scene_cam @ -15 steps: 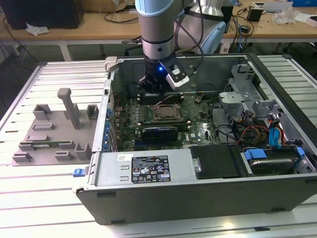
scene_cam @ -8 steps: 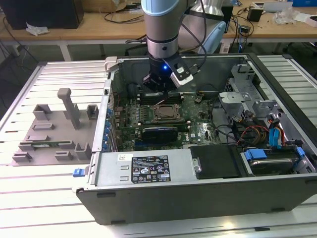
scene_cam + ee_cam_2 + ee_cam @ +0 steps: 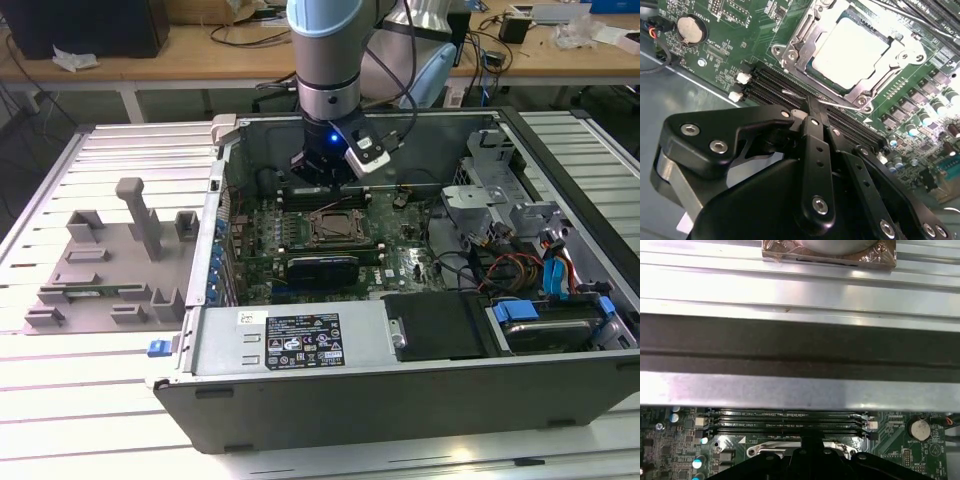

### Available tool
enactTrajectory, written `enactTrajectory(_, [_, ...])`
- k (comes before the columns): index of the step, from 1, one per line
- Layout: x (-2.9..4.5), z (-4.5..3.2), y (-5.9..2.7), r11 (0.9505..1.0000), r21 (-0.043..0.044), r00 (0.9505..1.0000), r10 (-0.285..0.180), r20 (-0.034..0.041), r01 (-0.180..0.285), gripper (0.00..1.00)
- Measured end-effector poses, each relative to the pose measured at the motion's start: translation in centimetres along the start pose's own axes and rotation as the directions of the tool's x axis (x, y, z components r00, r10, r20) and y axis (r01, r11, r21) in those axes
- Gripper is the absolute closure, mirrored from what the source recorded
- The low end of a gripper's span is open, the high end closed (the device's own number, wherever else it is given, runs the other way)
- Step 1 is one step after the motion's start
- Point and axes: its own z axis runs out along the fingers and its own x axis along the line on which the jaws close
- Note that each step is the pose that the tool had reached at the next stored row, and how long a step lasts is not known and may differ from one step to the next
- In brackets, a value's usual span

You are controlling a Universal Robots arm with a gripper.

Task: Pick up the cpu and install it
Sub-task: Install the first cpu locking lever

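The table (image 3: 90,420) is of pale metal slats and shines in the light. Behind it stands a long wooden table (image 3: 150,62) with a black box (image 3: 85,25).

Even overhead room light; glare whitens cpu (image 3: 852,47) plate and case wall (image 3: 800,390); case interior shadowed.

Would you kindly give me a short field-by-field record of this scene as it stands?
cpu: lying in the socket, pale top showing
gripper: shut, tip at the socket's edge, above the memory slots
arm: reaching down into the open computer case
grey tray: outside the case, on the exterior view's left
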Motion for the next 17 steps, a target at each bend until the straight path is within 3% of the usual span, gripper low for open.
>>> enactTrajectory(5, [0.4, 0.52, -0.06, 1.0, 0.0013, 0.9999, 0.008, 0.0149, -0.008, 0.89])
enactTrajectory(10, [0.41, 0.59, -0.06, 0.9996, 0.0034, 0.9995, 0.027, 0.0182, -0.027, 0.89])
enactTrajectory(12, [0.42, 0.61, -0.06, 0.9986, 0.0055, 0.9983, 0.053, 0.022, -0.053, 0.89])
enactTrajectory(17, [0.43, 0.76, -0.09, 0.9898, 0.0127, 0.9894, 0.141, 0.0352, -0.142, 0.89])
